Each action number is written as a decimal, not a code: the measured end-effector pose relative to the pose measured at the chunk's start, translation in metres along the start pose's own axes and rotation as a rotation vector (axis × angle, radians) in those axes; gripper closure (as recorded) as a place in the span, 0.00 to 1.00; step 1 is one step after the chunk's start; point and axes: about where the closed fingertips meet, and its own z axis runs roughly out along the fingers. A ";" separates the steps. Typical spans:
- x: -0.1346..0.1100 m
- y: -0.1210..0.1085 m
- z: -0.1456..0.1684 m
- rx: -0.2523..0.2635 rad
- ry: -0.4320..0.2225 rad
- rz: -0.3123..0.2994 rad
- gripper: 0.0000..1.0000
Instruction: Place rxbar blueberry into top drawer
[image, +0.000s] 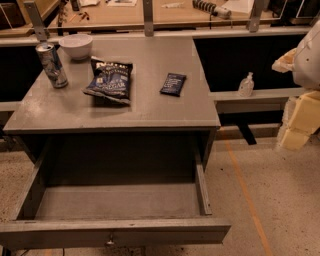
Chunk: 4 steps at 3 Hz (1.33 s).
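The rxbar blueberry (173, 84), a small flat dark navy wrapper with white text, lies flat on the grey table top (160, 112), right of centre. The top drawer (115, 233) is pulled wide open below the table's front edge; nothing shows on its grey floor, and a small handle sits in the middle of its front panel. My gripper (296, 125) shows as pale yellowish parts under the white arm at the right edge of the view. It is well to the right of the table and apart from the bar, well above table height.
On the table stand a crinkled blue-black chip bag (110, 80) left of the bar, a drink can (52, 65) and a white bowl (76, 46) at the back left. A small clear bottle (246, 85) stands on a ledge to the right. Speckled floor lies right of the drawer.
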 end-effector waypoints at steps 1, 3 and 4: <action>-0.001 -0.001 0.000 0.004 0.000 -0.003 0.00; -0.067 -0.032 0.048 0.018 -0.046 -0.403 0.00; -0.103 -0.058 0.069 0.024 -0.102 -0.625 0.00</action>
